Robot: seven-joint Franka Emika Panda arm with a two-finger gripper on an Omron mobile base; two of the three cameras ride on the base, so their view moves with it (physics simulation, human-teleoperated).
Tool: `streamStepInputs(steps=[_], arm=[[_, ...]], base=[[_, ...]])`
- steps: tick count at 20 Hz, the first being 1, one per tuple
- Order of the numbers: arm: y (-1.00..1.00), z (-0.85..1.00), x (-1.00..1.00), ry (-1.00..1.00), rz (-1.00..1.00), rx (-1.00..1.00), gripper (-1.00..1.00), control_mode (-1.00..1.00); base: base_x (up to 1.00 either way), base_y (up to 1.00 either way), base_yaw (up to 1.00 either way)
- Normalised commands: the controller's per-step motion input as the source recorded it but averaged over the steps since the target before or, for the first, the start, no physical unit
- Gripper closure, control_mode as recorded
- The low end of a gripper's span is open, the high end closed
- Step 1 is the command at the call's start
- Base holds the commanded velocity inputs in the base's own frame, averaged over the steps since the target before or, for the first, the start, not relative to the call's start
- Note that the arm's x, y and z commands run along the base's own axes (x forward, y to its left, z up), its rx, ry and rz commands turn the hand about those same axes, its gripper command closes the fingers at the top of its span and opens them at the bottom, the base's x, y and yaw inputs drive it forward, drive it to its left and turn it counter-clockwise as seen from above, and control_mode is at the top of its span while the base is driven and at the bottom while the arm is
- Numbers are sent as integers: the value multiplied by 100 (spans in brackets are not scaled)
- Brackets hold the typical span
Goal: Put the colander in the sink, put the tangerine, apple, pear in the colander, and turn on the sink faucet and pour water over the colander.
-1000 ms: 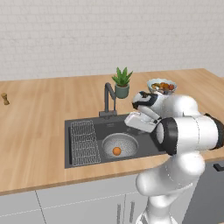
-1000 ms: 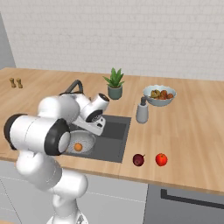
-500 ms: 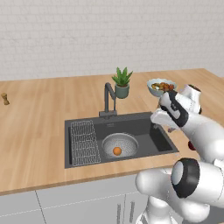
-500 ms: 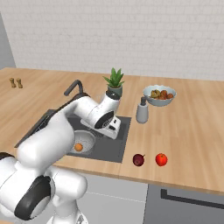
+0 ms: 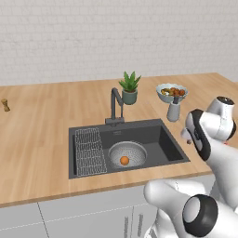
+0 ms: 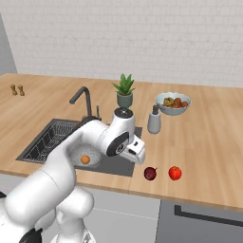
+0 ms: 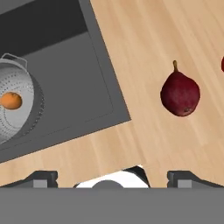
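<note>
Fetching the next fruit, with one of three already in the colander.

Sitting in the sink (image 5: 167, 144), beside the wire rack, the colander (image 5: 128, 153) holds the tangerine (image 5: 124, 160), so the first step and one fruit look done. The maroon pear (image 7: 180, 94) and the red apple (image 6: 175, 172) lie side by side on the worktop (image 6: 209, 142) to the right of the basin, both yet to go in. The gripper (image 6: 137, 154) hangs over the worktop edge near the pear with its jaws spread wide and nothing between them; judging by this, the pear is the next pick. No stream runs from the sink faucet (image 5: 115, 106), so turning it on and rinsing is left for after the fruit. No brand, label or writing can be read on anything.
</note>
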Motion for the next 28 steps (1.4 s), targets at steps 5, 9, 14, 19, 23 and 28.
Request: streamStepInputs(steps=[5,9,14,19,23,28], arm=[[-41,0,-31,0,-2,-7,-100,-100],[-35,-1,-2,0,0,-4,-100,-100],[-36,-6,3,0,0,-5,-100,-100],[-35,-17,0,3,0,-4,-100,-100],[-8,-24,7,11,0,0,-100,-100],[0,-29,30,15,0,0,-100,-100]], base=[[0,0,0],[0,0,0],[0,0,0],[0,0,0],[0,0,0],[0,0,0]])
